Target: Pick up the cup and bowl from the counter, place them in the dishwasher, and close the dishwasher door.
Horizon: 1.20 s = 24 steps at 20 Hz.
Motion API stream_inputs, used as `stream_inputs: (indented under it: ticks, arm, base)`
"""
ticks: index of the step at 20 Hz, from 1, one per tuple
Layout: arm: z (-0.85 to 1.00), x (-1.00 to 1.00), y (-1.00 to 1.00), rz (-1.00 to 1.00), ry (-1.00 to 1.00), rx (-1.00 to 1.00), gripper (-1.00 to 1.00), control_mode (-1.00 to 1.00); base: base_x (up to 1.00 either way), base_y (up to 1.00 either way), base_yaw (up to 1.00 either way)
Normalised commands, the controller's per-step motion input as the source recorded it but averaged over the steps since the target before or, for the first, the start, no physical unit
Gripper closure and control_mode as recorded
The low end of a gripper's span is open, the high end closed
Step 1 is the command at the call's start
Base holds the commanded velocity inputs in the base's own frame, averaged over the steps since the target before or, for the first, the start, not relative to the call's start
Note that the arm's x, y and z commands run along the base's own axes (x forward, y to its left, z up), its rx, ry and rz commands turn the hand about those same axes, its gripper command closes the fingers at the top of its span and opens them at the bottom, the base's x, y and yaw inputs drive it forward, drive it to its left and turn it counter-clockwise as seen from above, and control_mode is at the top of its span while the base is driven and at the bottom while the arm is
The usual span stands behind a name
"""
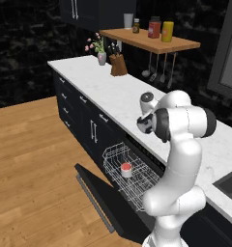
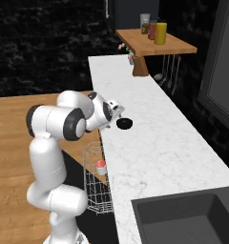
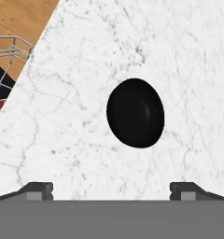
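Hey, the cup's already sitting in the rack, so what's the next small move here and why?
Probably lower the open end effector straight onto the bowl: it sits alone on the counter, centred ahead between the spread fingertips, not yet gripped, while the cup already stands in the rack.

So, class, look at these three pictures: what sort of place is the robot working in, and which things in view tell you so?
A kitchen, a rendered one. A long marble counter runs over dark cabinets, a dishwasher stands open with its wire rack pulled out, and a sink is set into the counter's near end.
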Motion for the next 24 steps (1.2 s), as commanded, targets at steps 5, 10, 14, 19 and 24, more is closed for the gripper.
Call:
stream_inputs:
  ticks: [5, 10, 14, 19, 24]
  arm:
    - [-0.32, 0.41, -0.02, 0.05, 0.01, 0.03, -1.0, -1.0]
    - [-0.2, 0.55, 0.0, 0.07, 0.04, 0.05, -1.0, -1.0]
    - [-0.14, 0.54, 0.0, 0.05, 0.05, 0.04, -1.0, -1.0]
    - [-0.09, 0.52, -0.01, 0.02, 0.05, 0.03, -1.0, -1.0]
    - [-0.22, 0.33, -0.08, 0.0, 0.04, 0.01, -1.0, -1.0]
  base:
    - [0.0, 0.0, 0.0]
    - [0.0, 0.0, 0.0]
    - [0.0, 0.0, 0.0]
    - [0.0, 0.0, 0.0]
    - [0.0, 0.0, 0.0]
